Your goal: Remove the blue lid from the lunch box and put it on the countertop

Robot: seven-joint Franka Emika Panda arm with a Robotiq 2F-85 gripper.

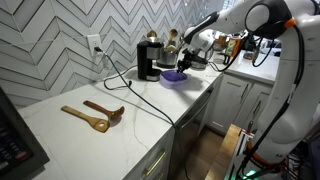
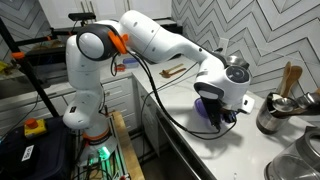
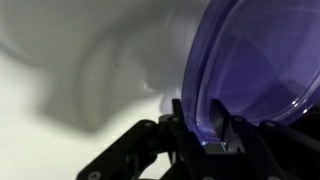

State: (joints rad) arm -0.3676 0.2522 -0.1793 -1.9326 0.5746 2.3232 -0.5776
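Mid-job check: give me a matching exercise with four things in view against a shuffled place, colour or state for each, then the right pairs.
Things:
1. blue lid
2. wooden spoons
3. coffee maker
4. steel pot

Descriptions:
A. black, standing by the tiled wall
B. has wooden utensils sticking up from it
C. its rim between the gripper's closing fingers
D. lying flat on the countertop, away from the arm

Pairs: 1-C, 2-D, 3-A, 4-B
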